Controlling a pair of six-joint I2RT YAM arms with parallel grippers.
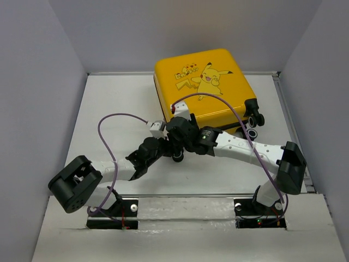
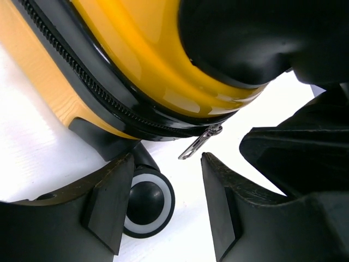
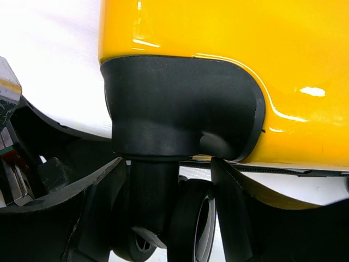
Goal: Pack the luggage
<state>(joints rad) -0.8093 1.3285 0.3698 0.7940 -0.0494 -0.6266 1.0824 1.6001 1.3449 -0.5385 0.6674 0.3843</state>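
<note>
The yellow luggage [image 1: 202, 87] lies shut and flat at the back of the table, its Pikachu lid facing up. Both grippers meet at its near left corner. My left gripper [image 1: 166, 146] [image 2: 166, 169] is open, with a black wheel and bare table showing between its fingers. A silver zipper pull [image 2: 199, 143] hangs just beyond its tips, and the wheel [image 2: 146, 201] sits against its left finger. My right gripper [image 1: 179, 131] [image 3: 168, 164] is shut on the corner caster [image 3: 191, 224], one finger on each side, below the black corner housing [image 3: 180, 103]. The luggage's glossy shell [image 3: 229, 38] fills the top of that view.
Two more black wheels [image 1: 253, 117] stick out at the luggage's near right corner. Grey walls close in the white table [image 1: 109, 109] on the left, back and right. Purple cables [image 1: 117, 115] loop over both forearms. The right gripper's black body [image 2: 262, 33] crowds the left wrist view.
</note>
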